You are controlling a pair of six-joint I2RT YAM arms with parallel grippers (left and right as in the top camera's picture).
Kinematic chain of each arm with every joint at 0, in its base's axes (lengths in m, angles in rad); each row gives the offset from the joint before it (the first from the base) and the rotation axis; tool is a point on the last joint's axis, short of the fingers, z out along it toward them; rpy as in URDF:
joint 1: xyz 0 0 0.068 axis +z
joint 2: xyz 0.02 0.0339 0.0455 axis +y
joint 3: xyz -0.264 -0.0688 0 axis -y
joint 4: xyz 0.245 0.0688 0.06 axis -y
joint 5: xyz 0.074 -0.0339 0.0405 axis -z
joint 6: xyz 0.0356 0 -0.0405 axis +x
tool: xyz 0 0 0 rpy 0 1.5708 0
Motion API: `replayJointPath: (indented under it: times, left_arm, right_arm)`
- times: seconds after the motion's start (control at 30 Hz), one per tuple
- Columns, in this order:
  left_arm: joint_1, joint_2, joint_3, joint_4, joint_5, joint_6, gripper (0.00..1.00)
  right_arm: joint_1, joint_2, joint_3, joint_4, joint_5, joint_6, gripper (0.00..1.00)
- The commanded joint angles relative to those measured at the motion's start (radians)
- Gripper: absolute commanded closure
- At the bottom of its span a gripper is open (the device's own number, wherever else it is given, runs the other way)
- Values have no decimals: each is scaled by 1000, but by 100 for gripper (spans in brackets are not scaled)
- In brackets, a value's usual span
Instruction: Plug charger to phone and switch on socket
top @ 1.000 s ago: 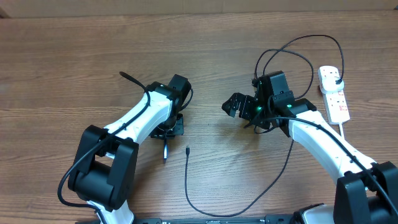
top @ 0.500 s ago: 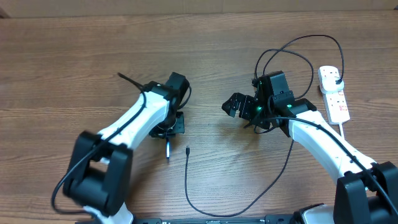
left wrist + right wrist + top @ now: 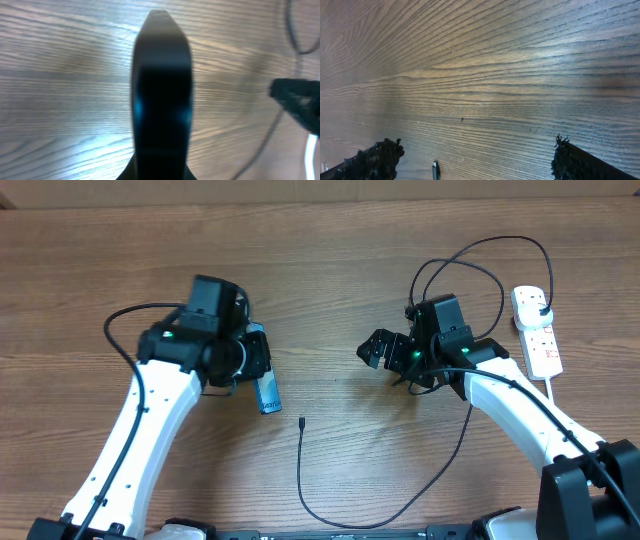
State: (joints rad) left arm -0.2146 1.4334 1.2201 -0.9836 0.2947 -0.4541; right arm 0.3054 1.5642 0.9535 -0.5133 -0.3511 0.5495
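My left gripper (image 3: 252, 365) is shut on the phone (image 3: 266, 387), which is tilted with its teal screen showing. In the left wrist view the phone (image 3: 161, 100) fills the middle as a dark slab, with a teal tint on its edges. The charger's connector tip (image 3: 301, 420) lies on the table just right of the phone. Its thin black cable (image 3: 400, 518) loops right and up to a black plug (image 3: 540, 302) in the white socket (image 3: 540, 340). My right gripper (image 3: 382, 350) is open and empty. The connector tip (image 3: 435, 170) shows between its fingers (image 3: 475, 157).
The wooden table (image 3: 330, 260) carries the cable's loops behind the right arm (image 3: 480, 250). The socket's thick white cord (image 3: 560, 395) runs down the right side. The right gripper (image 3: 300, 102) shows blurred in the left wrist view.
My left arm has risen with the phone, turning its teal screen into view. The right arm, cable and socket have not moved.
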Motion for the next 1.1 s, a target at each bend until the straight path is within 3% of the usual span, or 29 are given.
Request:
replayJointPath:
  times: [0.0, 0.33, 0.63, 0.9, 1.07]
  left_arm:
    - [39, -20, 19, 20, 184, 55, 96]
    - [60, -86, -183, 288, 347, 58, 96]
    - [132, -93, -319, 369, 394, 58, 95]
    - [318, -93, -378, 449, 726, 152, 95]
    - [404, -93, -400, 419, 788, 234, 96]
  right_arm:
    - [-3, 2, 2, 6, 11, -8, 0]
    - [-3, 2, 2, 6, 11, -8, 0]
    - [-3, 2, 2, 6, 11, -8, 0]
    - [-3, 2, 2, 6, 11, -8, 0]
    - [-3, 2, 2, 6, 11, -8, 0]
